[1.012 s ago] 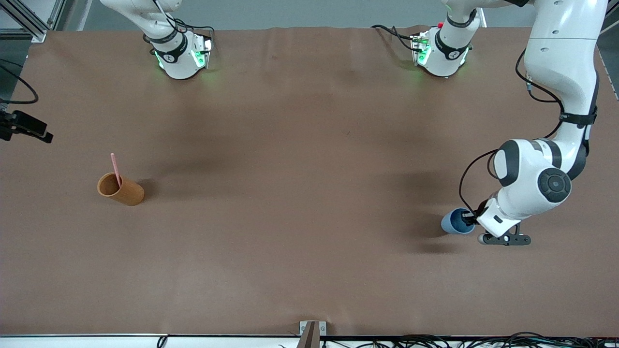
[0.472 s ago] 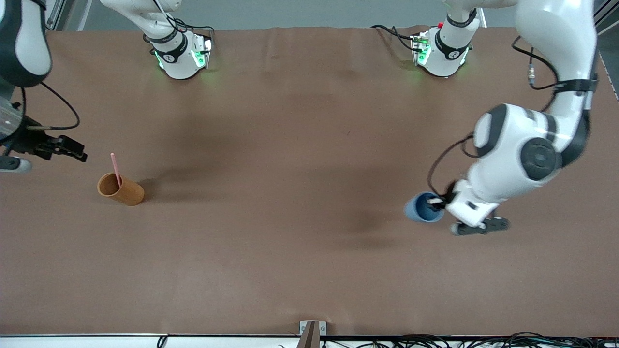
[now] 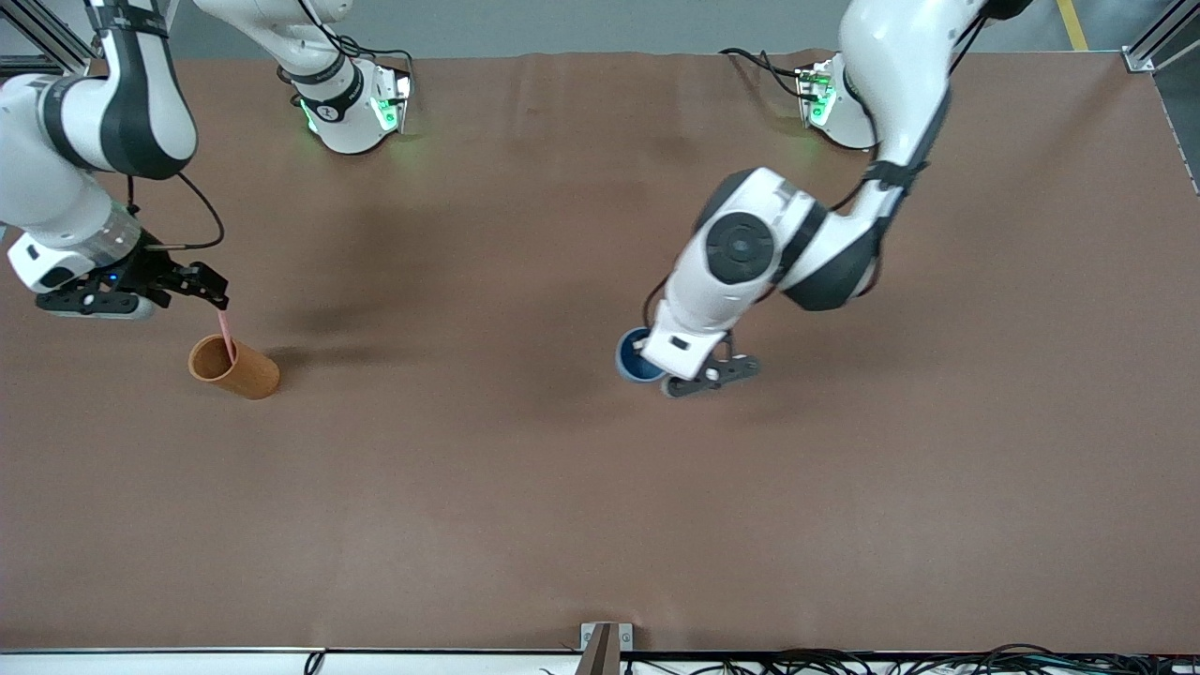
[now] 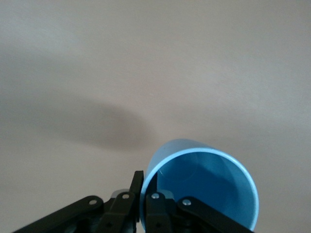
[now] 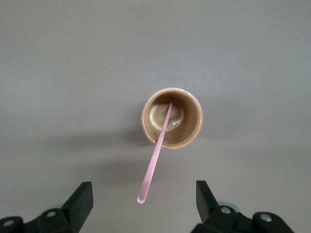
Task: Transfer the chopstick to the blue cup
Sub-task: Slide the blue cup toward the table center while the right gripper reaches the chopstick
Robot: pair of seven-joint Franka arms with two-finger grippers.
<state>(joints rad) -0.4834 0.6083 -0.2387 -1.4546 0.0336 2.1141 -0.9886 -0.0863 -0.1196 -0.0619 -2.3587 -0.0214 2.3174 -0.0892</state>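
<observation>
- My left gripper (image 3: 677,375) is clenched on the rim of the blue cup (image 3: 637,357): 1 finger inside the wall, 1 outside, as the left wrist view shows (image 4: 143,194).
- The blue cup (image 4: 204,187) hangs from that grip over the middle of the desk (image 3: 525,487), open mouth up.
- My right gripper (image 3: 208,291) is released, its 2 fingers (image 5: 80,201) spread wide, 1 on each side of the chopstick's upper end.
- My right gripper hovers over the orange-brown cup (image 3: 234,367) and touches nothing.
- The chopstick (image 3: 226,335) stands tilted in the orange-brown cup (image 5: 171,118), lower end on the cup's bottom, upper end well clear of the rim (image 5: 154,160).
- The orange-brown cup rests on the desk near the edge at the right arm's end.
</observation>
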